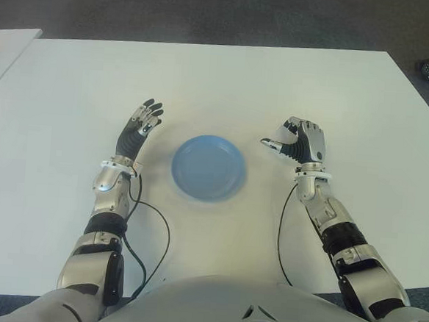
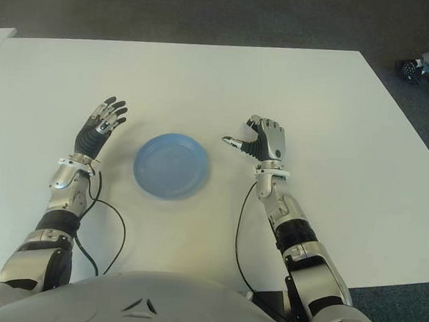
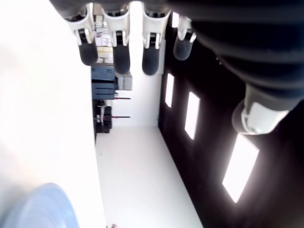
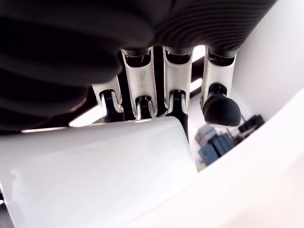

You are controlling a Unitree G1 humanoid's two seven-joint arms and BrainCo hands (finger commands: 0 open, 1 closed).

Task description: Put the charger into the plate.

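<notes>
So, table: I saw a broad white top (image 1: 227,81), plain and matte, filling most of both eye views.
Second table: the corner of another white one (image 1: 5,47) showed at the far left, apart from the main one.
Floor: dark grey carpet (image 1: 210,13) lay beyond the far edge.
Room: a shoe (image 2: 412,69) sat on the floor past the far right corner. My left wrist view caught bright rectangular panels (image 3: 192,114) on a dark surface and some dark shelving (image 3: 105,83) far off.
Plate: round, light blue and shallow (image 1: 208,167), it lay flat on the table between the two hands, with nothing in it.
Charger: a smooth white block with rounded edges (image 4: 95,175), it was in the right hand, off the plate and to its right. The eye views hid most of it behind the hand.
Right hand: it (image 1: 300,141) was near the plate's right side, fingers (image 4: 178,83) curled down over the charger and gripping it.
Left hand: it (image 1: 139,130) showed just left of the plate, fingers straight and loosely spread, holding nothing.
Cables: thin black leads (image 1: 161,238) ran along the table beside each forearm.
</notes>
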